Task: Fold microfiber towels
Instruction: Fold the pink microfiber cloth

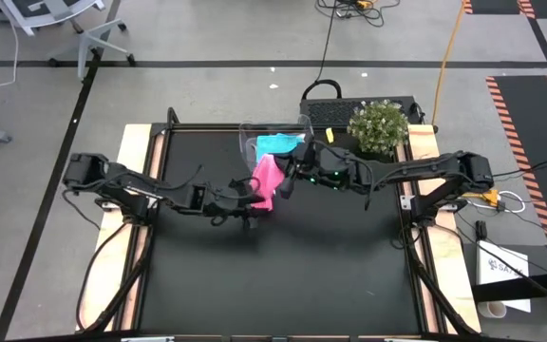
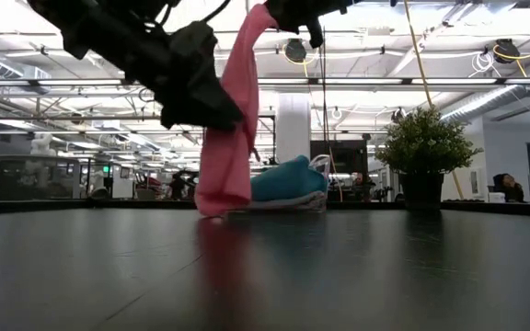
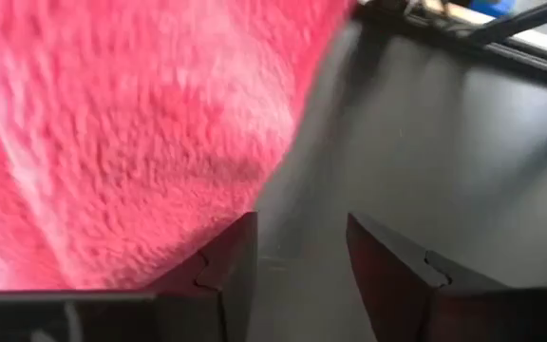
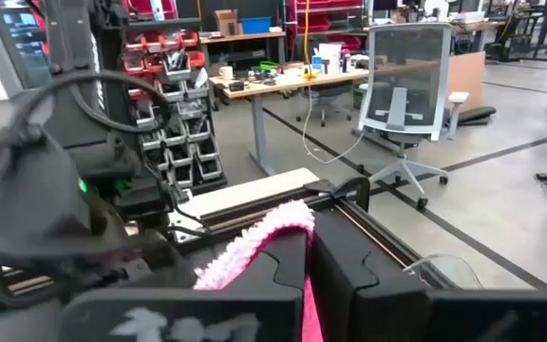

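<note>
The bright pink towel [image 2: 233, 119] hangs in a long drape from my right gripper [image 4: 307, 237], which is shut on it high above the table's middle. Its lower end [image 2: 217, 204] reaches the black tabletop. My left gripper [image 3: 302, 256] stands open low beside the hanging towel [image 3: 131, 133], with only bare table between its fingers. In the high view it sits at the towel's left side [image 1: 253, 204]. The teal towel [image 1: 275, 144] lies in the clear tub [image 1: 248, 142] at the far middle. My right gripper pinches the pink towel's top edge [image 4: 272, 228] between its two shut fingers, coming in level from the table's right. A fringe of cloth stands above the fingers; the rest hangs slack below, its bottom end on the table. My left gripper: the cloth hangs against one finger's outer side [image 3: 226, 261]; I cannot tell whether they touch.
A potted plant [image 1: 378, 126] stands at the table's far right, next to a black box [image 1: 335, 104]. The tub with the teal towel [image 2: 288, 179] sits just behind the hanging pink one. The near half of the black tabletop [image 1: 283, 275] is bare.
</note>
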{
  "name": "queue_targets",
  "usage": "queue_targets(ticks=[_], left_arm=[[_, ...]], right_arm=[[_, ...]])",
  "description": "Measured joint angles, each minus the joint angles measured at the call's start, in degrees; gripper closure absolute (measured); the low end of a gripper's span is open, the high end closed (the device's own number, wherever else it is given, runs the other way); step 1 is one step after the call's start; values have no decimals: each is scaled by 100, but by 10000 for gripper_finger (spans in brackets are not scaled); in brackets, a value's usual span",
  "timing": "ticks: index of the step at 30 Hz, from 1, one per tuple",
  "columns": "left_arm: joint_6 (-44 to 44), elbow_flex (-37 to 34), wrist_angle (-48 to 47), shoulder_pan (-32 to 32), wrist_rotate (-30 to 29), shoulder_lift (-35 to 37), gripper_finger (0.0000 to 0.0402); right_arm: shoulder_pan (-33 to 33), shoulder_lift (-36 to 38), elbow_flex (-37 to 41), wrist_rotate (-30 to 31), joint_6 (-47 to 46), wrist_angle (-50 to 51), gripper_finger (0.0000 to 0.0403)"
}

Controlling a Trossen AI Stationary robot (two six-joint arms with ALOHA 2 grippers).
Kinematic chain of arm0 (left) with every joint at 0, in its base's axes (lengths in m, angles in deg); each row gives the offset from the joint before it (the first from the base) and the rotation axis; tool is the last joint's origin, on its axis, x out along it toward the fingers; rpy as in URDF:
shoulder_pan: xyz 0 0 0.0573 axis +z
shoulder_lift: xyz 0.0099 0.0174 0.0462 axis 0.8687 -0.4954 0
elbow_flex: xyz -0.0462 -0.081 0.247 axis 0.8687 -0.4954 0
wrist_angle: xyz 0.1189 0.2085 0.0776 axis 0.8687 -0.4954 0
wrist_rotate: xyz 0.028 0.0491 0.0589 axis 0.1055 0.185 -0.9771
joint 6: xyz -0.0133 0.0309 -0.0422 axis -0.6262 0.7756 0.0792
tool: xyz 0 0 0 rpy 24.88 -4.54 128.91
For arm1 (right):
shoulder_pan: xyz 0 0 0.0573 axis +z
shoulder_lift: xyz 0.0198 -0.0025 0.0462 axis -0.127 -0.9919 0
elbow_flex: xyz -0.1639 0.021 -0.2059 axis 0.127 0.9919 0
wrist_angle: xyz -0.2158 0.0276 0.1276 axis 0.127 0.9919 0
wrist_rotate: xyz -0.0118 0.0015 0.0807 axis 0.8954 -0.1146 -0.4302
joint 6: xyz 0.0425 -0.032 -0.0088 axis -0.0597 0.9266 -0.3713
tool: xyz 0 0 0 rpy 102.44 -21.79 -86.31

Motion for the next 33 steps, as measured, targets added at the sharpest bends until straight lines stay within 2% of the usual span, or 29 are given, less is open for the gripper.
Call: queue_targets(ticks=[4,9,12,21,33], left_arm=[[-252,-1,-202,-8,-212,-79,215],[-569,2,-661,-4,-957,-76,200],[-687,2,-890,9,-1215,-76,200],[-942,2,-809,69,-1326,-76,210],[-1229,2,-685,22,-1324,-76,210]], right_arm=[[0,109,0,-4,31,6,403],[2,125,0,-21,37,-42,403],[2,126,0,-234,-20,-28,403],[1,126,0,-279,-85,-125,403],[-141,126,0,-130,501,-470,403]])
